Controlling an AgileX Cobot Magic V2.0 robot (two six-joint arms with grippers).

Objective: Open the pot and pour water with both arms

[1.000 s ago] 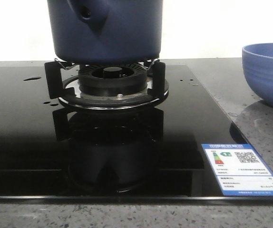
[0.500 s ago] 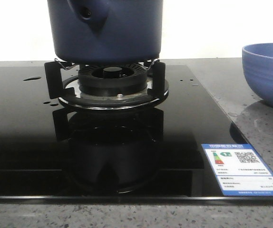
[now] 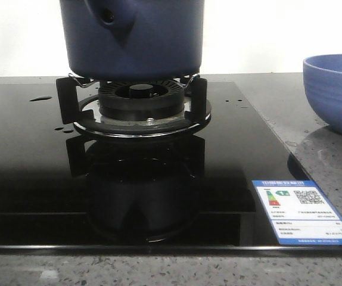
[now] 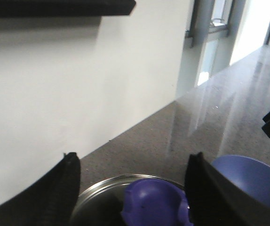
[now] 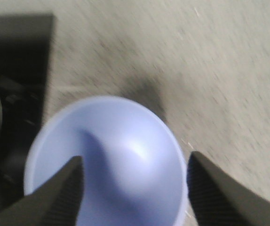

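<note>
Pot [image 3: 132, 39] sits on the burner [image 3: 138, 98]; left claw [image 4: 132, 193] and right claw [image 5: 134, 188] hover released.

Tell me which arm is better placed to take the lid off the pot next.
Probably the left. The left gripper is open with the pot's lid knob between its fingers. The right gripper is open over the blue bowl, off to the stove's side.
</note>
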